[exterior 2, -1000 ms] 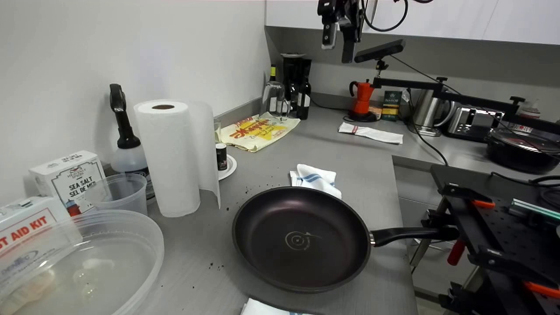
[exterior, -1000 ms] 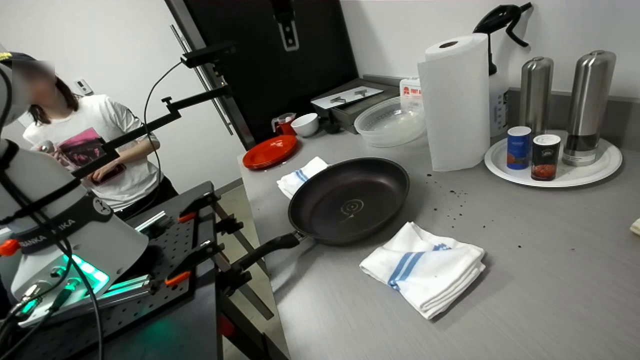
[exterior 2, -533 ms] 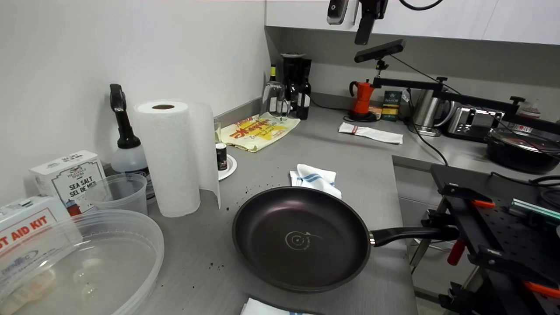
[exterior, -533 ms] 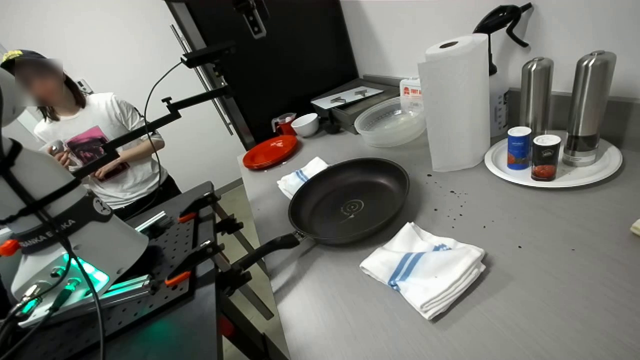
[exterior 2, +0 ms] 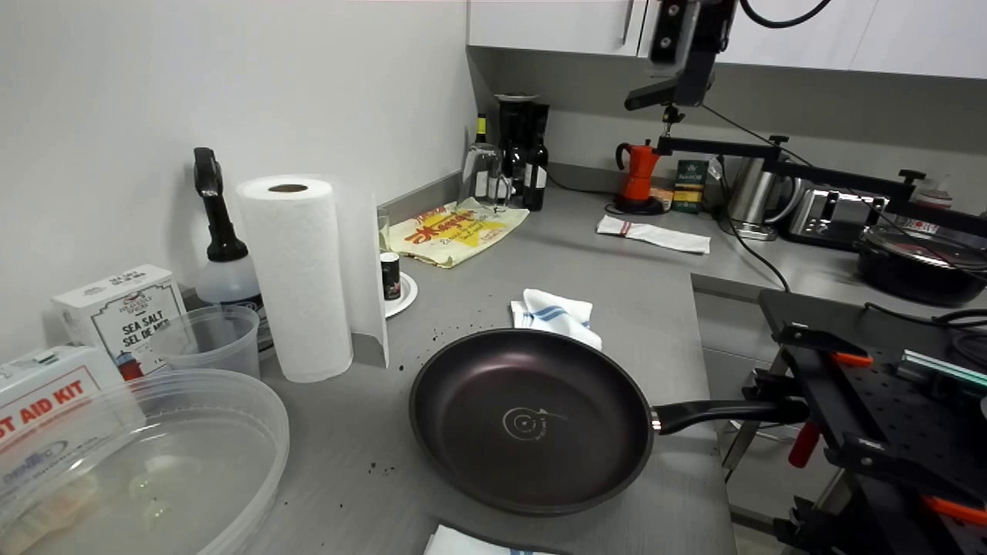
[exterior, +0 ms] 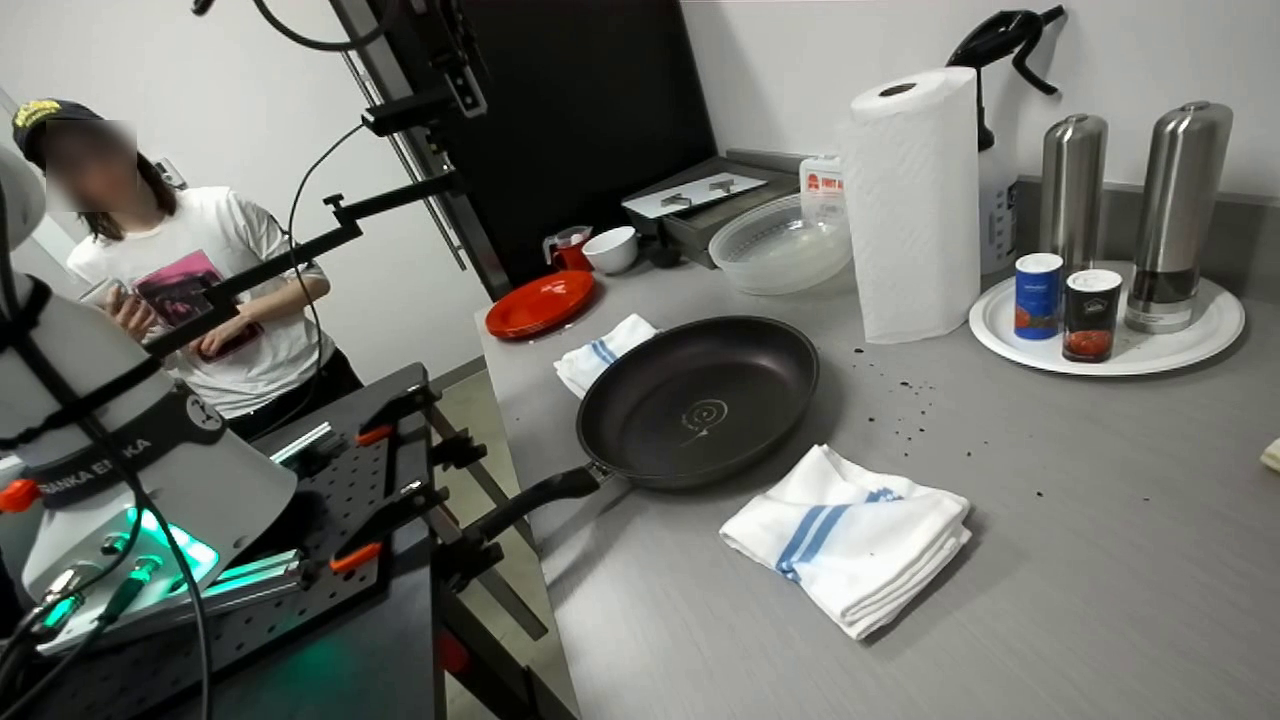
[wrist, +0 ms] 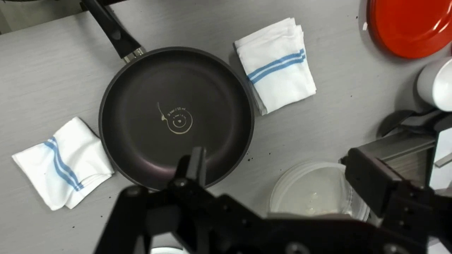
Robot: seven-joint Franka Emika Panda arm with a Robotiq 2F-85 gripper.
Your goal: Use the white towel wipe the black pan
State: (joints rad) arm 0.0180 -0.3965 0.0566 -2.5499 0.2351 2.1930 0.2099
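Currently, your black fingers (wrist: 370, 181) stand wide apart, well above the grey desk (wrist: 332, 120), where the round black frying pan (wrist: 176, 114) sits upright between two folded white blue-striped cloth towels (wrist: 277, 67).

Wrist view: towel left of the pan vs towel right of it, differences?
Stripes: bent on the left towel, nearly straight on the right towel.
Outline: left towel skewed and irregular; right towel closer to a neat rectangle.
Shared: both white with blue stripes, folded, on the counter beside the pan.
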